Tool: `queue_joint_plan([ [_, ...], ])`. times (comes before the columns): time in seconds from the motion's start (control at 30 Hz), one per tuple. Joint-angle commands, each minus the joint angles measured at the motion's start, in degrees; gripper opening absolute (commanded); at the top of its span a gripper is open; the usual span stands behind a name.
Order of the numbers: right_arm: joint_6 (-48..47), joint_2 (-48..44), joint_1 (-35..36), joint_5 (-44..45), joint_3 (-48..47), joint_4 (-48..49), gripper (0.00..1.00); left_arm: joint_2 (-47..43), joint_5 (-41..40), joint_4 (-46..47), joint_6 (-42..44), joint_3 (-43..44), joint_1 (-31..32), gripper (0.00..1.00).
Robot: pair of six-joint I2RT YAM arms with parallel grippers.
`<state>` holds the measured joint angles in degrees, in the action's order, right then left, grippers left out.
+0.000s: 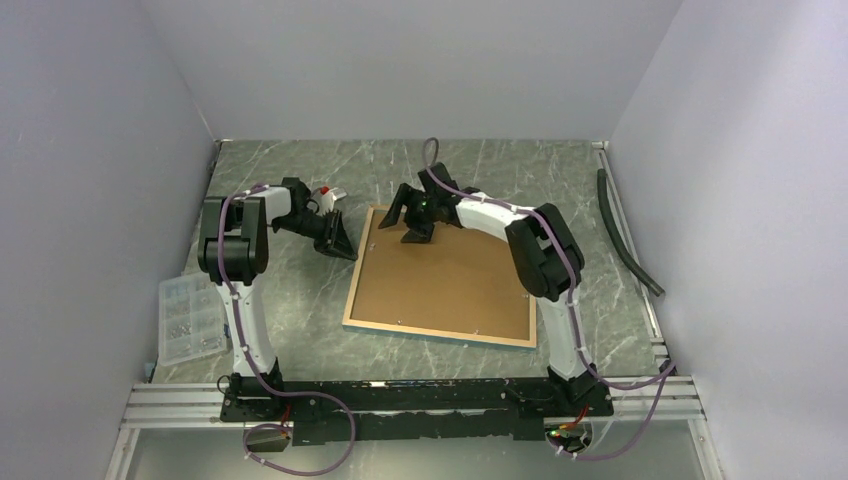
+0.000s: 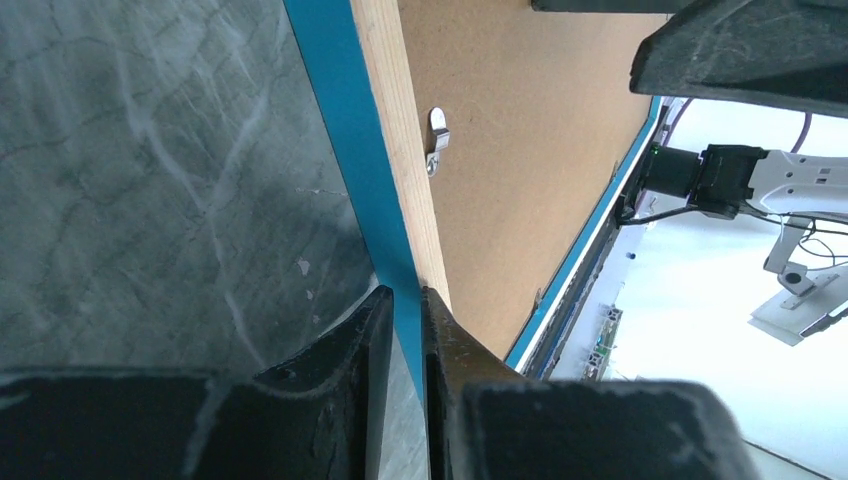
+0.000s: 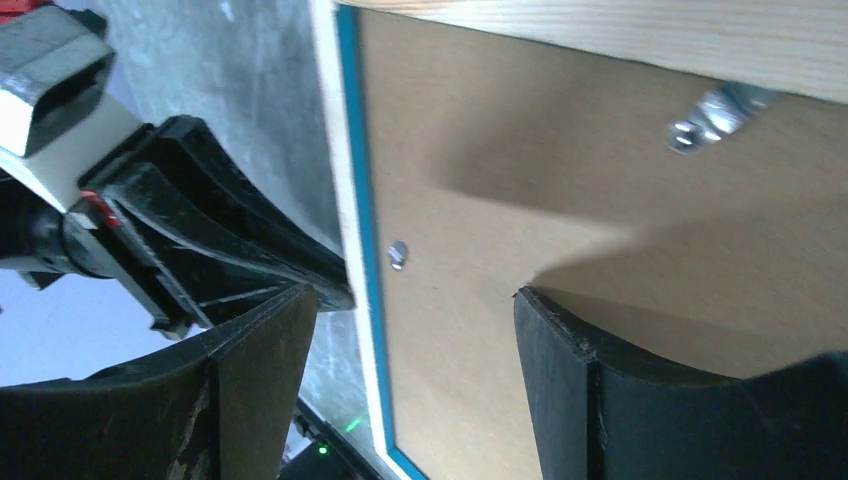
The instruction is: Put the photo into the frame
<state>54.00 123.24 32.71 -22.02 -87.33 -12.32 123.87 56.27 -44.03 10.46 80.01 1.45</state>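
Here, frame (image 1: 440,334), seemingly marble table (image 1: 305,285), pale walls (image 1: 420,60)

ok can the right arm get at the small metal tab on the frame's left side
Probably yes: the right gripper hangs open over the backing panel, the tab lies just ahead with nothing between, and the left gripper rests against the frame at its side rim.

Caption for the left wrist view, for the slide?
Left tool rests against the blue-rimmed edge of the frame; its brown backing panel and one metal tab face the camera.
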Motion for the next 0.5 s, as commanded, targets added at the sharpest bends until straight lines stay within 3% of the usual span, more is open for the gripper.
queue_joint_plan([
  [0.0, 2.9, 2.3, 1.6, -2.2, -5.5, 3.9, 0.76, 0.5, 0.8, 1.2, -0.8, -0.6, 0.4, 0.21],
  [0.47, 4.0, 7.6, 4.9, -4.0, -10.6, 1.3, 0.75, 0.7, 0.2, 1.2, -0.7, -0.8, 0.4, 0.18],
])
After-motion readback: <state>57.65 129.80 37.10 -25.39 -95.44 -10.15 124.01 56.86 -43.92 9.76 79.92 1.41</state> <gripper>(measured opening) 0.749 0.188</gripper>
